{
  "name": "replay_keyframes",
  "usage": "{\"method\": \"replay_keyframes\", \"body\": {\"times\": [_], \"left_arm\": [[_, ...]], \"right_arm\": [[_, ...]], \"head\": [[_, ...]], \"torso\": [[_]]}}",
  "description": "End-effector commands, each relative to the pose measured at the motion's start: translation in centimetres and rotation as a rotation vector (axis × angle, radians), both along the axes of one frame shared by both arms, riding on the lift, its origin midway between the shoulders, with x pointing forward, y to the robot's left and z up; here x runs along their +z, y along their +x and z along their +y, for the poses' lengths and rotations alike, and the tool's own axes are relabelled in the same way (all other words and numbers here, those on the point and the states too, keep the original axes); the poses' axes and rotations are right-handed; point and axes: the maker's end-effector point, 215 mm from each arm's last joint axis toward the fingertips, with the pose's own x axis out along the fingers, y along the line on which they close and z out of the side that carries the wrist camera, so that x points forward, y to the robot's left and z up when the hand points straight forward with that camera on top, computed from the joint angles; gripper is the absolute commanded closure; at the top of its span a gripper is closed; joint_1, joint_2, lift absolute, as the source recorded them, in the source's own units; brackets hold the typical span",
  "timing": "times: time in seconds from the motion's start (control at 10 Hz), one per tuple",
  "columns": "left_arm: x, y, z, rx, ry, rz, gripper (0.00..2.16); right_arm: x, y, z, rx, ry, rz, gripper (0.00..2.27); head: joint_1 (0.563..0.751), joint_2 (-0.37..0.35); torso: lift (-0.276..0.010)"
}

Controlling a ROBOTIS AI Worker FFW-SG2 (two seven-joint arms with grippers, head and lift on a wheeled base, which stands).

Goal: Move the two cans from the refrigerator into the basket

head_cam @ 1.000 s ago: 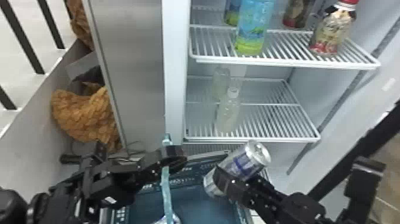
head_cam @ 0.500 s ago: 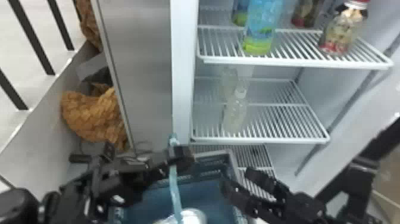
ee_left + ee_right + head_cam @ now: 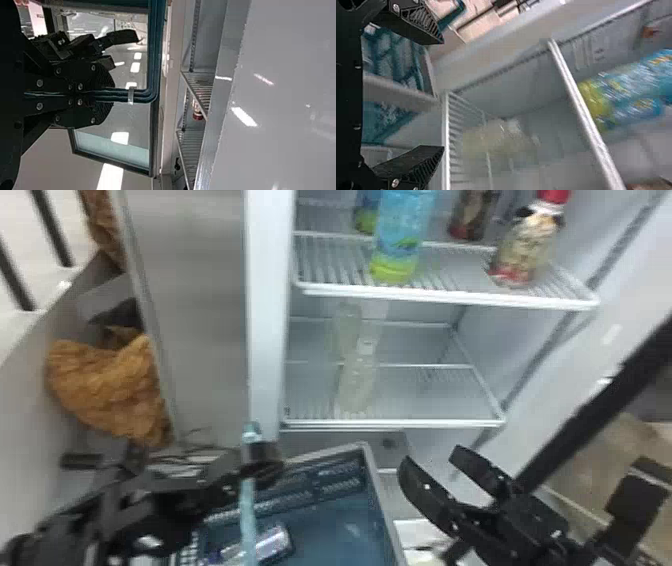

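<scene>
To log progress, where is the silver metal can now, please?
In the head view, the silver can lies in the blue plastic basket, toward its left, partly behind the light blue handle.

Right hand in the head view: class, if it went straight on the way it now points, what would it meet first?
Probably the front edge of the lower shelf, toward its left end; depth is unclear, so the right hand might just miss it.

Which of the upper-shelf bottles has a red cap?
The rightmost bottle in the head view: red cap, cream-and-red body, unlike the blue-and-green bottles.
</scene>
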Motion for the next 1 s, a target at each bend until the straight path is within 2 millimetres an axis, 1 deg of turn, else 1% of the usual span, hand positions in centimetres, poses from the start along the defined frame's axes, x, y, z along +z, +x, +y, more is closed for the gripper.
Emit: {"method": "replay_keyframes", "body": {"times": [0.0, 0.1, 0.2, 0.4, 0.6, 0.7, 0.9], "left_arm": [[-0.2, -0.1, 0.1, 0.003, -0.001, 0.007, 1.2], [-0.4, -0.3, 0.1, 0.003, -0.003, 0.012, 1.2], [-0.4, -0.3, 0.0, 0.003, -0.006, 0.015, 1.2], [-0.4, -0.5, 0.1, 0.007, -0.015, 0.02, 1.2], [-0.5, -0.6, 0.2, 0.01, -0.02, 0.026, 1.2], [-0.4, -0.7, 0.3, 0.01, -0.027, 0.025, 1.2], [-0.2, -0.7, 0.2, 0.011, -0.033, 0.025, 1.2]], "right_arm": [[0.5, -0.2, -3.5, -0.078, -0.045, -0.055, 0.11], [0.0, -0.6, -4.8, -0.1, -0.045, -0.052, 0.11], [0.0, -1.1, -5.9, -0.122, -0.061, -0.057, 0.11], [0.5, -2.5, -7.6, -0.167, -0.092, -0.079, 0.11], [1.7, -3.9, -8.9, -0.191, -0.13, -0.122, 0.11], [2.9, -4.4, -9.6, -0.207, -0.143, -0.177, 0.11], [2.1, -5.6, -10.2, -0.202, -0.16, -0.167, 0.11]], "head": [[0.695, -0.232], [0.695, -0.27], [0.695, -0.299], [0.695, -0.345], [0.695, -0.35], [0.695, -0.35], [0.695, -0.35]], "torso": [[-0.218], [-0.218], [-0.218], [-0.218], [-0.218], [-0.218], [-0.218]]}}
